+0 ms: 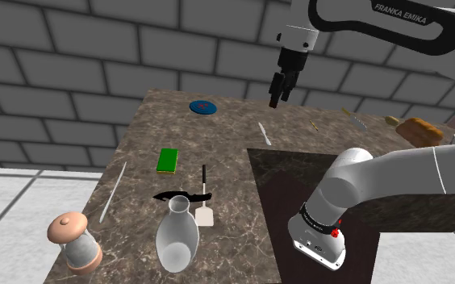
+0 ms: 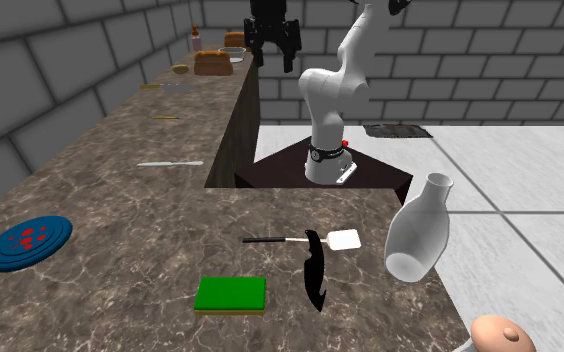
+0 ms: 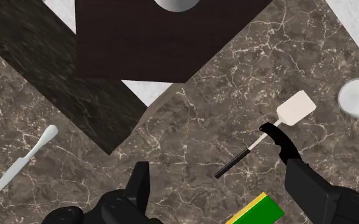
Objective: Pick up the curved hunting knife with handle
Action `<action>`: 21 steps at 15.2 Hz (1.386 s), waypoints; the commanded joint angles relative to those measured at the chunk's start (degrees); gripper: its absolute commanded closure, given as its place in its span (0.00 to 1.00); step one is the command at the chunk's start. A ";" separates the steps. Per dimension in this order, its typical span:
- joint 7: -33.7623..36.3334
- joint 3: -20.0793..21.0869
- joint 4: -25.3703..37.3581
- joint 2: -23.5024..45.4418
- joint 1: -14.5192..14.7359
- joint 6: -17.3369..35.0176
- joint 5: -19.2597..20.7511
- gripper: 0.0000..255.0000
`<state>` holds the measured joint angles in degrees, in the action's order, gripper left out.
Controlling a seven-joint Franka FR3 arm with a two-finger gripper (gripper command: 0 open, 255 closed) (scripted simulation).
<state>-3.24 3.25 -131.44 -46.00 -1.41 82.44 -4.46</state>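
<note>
The curved hunting knife (image 1: 172, 196) (image 2: 315, 270) is all black and lies flat on the marble counter (image 1: 137, 129), crossing the handle of a white spatula (image 1: 206, 211) (image 2: 342, 239). My gripper (image 1: 276, 98) (image 2: 273, 48) hangs open high above the counter's far side, well away from the knife, with nothing between its fingers. In the wrist view the knife (image 3: 277, 140) shows far below, running beside and partly behind one black finger (image 3: 324, 194); the gripper (image 3: 218, 168) is open there too.
A green sponge (image 1: 168, 160) (image 2: 230, 294) lies beside the knife. A white vase (image 1: 177, 234) (image 2: 418, 238) stands close by, and a capped jar (image 1: 74, 240) at the corner. A blue plate (image 1: 203, 106), a white table knife (image 1: 264, 134) (image 3: 22, 159), a thin rod (image 1: 113, 190) and the dark stand (image 1: 282, 185) are around.
</note>
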 commanded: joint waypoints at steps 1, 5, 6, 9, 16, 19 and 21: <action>0.00 0.00 0.00 0.00 0.00 0.00 0.00 0.00; -0.93 2.57 -3.93 2.96 2.04 7.06 -1.25 0.00; -1.15 3.23 -4.75 3.87 2.55 8.84 -1.54 0.00; -1.81 5.27 -6.87 6.99 4.04 14.22 -2.35 0.00; -3.00 10.30 -9.59 16.47 7.16 26.78 -3.47 0.00; -3.21 12.52 -9.81 21.40 8.28 32.04 -3.37 0.00; -3.20 14.01 -9.64 24.93 8.93 35.46 -3.00 0.00</action>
<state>-6.50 16.45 -141.41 -22.96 7.16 116.16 -7.61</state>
